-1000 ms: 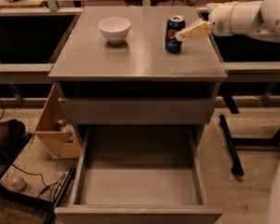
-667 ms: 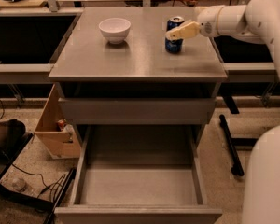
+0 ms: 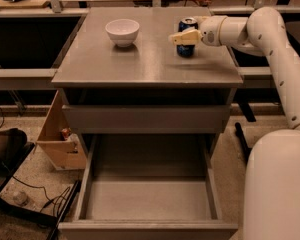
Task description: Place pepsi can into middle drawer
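The pepsi can (image 3: 187,45) stands upright on the grey cabinet top (image 3: 145,64), at the back right. My gripper (image 3: 183,36) reaches in from the right at the level of the can's upper half and lies across its front, hiding part of it. The middle drawer (image 3: 150,201) is pulled out towards me at the bottom of the view, and its plain floor holds nothing. It lies well below and in front of the can.
A white bowl (image 3: 122,31) sits on the cabinet top left of the can. A closed drawer front (image 3: 145,119) is above the open drawer. A cardboard box (image 3: 60,141) and cables (image 3: 35,199) are on the floor at left. My white body (image 3: 277,184) fills the lower right.
My gripper has moved left from beside the can's right side to lie across it. The can, the bowl and the drawer have not moved.
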`<state>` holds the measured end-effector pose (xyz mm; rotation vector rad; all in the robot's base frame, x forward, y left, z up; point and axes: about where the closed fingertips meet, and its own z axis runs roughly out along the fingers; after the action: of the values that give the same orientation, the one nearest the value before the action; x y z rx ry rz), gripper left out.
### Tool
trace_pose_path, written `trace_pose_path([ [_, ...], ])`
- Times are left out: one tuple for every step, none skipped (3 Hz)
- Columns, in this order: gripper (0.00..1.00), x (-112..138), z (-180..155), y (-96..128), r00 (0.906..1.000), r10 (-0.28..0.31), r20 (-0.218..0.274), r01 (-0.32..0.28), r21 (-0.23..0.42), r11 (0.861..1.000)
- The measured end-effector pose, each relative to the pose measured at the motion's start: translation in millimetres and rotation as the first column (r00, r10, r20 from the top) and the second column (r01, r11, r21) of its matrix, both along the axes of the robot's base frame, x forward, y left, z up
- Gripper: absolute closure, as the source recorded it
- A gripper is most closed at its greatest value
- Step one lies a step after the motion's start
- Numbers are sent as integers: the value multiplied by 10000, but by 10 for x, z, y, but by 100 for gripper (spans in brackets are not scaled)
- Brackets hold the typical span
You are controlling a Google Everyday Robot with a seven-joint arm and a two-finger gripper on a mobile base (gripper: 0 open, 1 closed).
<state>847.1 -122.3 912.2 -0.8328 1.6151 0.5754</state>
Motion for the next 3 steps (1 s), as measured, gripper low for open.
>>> trace_pose_path([
  [41, 77, -80, 62, 9997, 87, 229, -91, 153, 9998],
  [73, 80, -87, 68, 9997, 99, 240, -103, 151, 9998],
  [96, 80, -87, 68, 9997, 99, 240, -103, 151, 9998],
])
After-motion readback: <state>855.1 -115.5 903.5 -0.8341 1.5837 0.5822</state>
